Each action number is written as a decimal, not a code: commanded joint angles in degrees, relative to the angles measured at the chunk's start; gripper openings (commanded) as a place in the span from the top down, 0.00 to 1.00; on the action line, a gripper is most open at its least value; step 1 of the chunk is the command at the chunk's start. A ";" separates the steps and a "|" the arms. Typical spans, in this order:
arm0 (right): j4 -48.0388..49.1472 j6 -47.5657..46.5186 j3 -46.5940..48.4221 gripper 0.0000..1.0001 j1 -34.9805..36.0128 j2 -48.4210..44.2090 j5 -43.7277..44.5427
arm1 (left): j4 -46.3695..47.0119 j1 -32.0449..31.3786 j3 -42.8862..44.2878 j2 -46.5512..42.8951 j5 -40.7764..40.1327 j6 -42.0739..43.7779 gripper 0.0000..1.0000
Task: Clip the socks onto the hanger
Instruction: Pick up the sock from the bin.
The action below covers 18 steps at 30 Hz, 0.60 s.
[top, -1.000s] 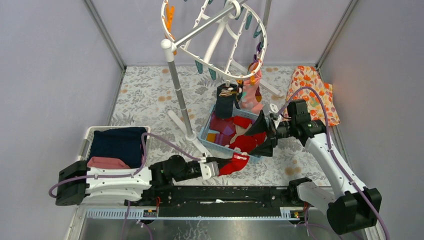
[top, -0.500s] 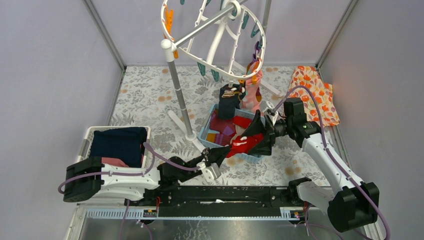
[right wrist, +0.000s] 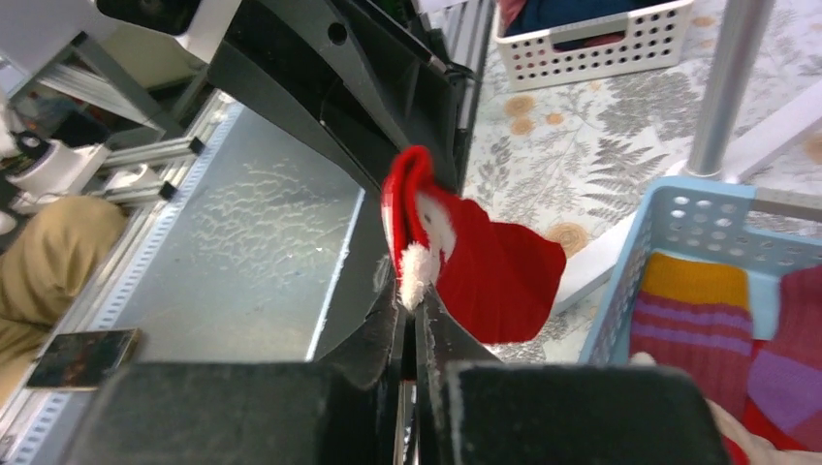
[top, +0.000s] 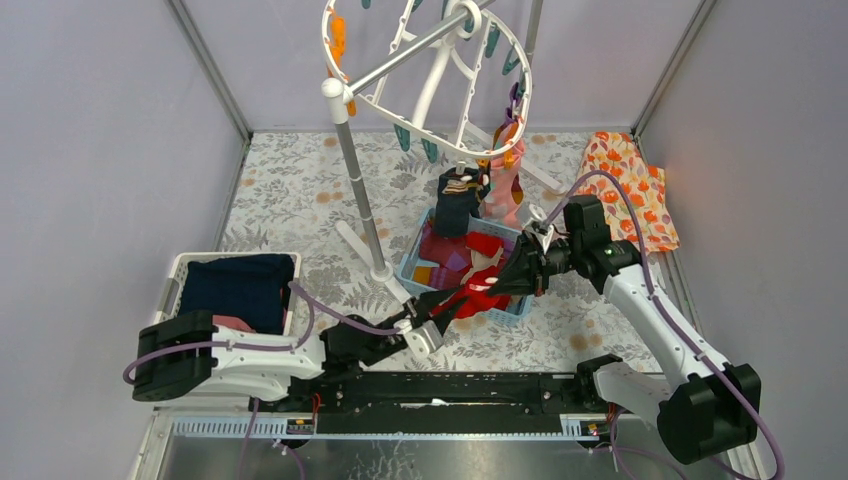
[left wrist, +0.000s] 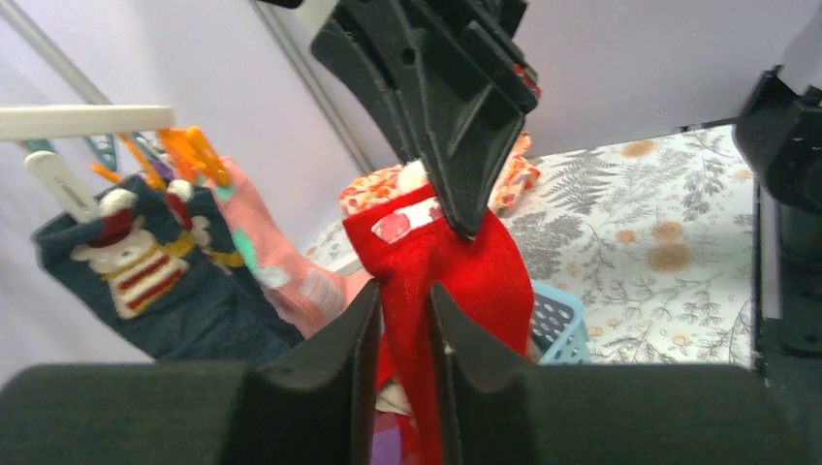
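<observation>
Right tool meets left tool; both pinch one red sock. It stretches between them; hanger lies beyond, right arm nearer.

Left arm, right arm: glossy white plastic link shells, matte black joint housings and end motors. A lilac cable trails along each. Left gripper, right gripper: black, angular, rib-braced tapering fingers.
</observation>
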 commanded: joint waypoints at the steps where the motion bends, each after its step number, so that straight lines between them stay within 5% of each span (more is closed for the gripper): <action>1: -21.32 -24.76 8.49 1.00 0.81 -0.72 7.58 | -3.83 -0.39 -1.87 -7.10 -2.59 -4.97 0.53; 5: -39.37 -54.07 13.55 1.00 1.49 -1.93 17.63 | -20.07 0.15 -3.40 -18.96 3.69 -9.08 0.37; 9: -48.28 -73.54 17.43 1.00 2.14 -2.08 23.69 | -27.97 0.67 -2.48 -25.46 6.65 -12.84 0.23; 11: -50.87 -78.64 20.23 0.98 2.51 -1.06 25.95 | -27.41 0.68 -1.13 -24.52 6.82 -13.85 0.16; 18: -52.99 -85.41 23.70 0.97 5.84 -1.07 29.82 | -22.90 0.71 6.38 -7.95 8.09 -13.36 0.17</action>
